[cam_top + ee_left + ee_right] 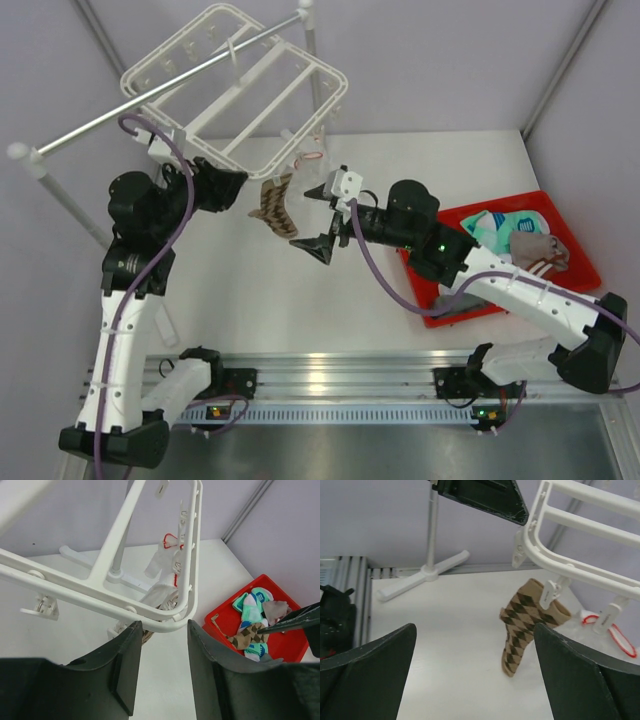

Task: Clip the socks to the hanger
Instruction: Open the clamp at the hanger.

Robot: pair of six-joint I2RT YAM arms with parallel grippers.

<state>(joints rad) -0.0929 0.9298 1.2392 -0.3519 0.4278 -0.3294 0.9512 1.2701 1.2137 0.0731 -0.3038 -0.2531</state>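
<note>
A brown-and-tan checkered sock (pixel 522 625) hangs toe-down from a small white clip (pixel 550 592) on the near edge of the hanger (pixel 236 86). Its diamond pattern is plain to see and its tan cuff is pinched in the clip. The hanger is a white rectangular frame with crossbars, hooked on a long grey rail (pixel 120 108) above the far side of the tabletop (pixel 230 300). White fabric with red edging (pixel 165 555) dangles from clips farther along the same edge. The left gripper (pixel 164 635) sits at the hanger's rounded corner with its fingers partly apart. The rim crosses just beyond the fingertips, and nothing is visibly pinched between them. The right gripper (pixel 475 630) is spread wide and holds nothing, facing the hanging sock from just beside it. On the right, a red tray (pixel 578 240) holds the remaining socks in a loose heap: a teal-and-white patterned pair (pixel 252 605), a grey one (pixel 275 610) and another checkered one (pixel 247 636).
</note>
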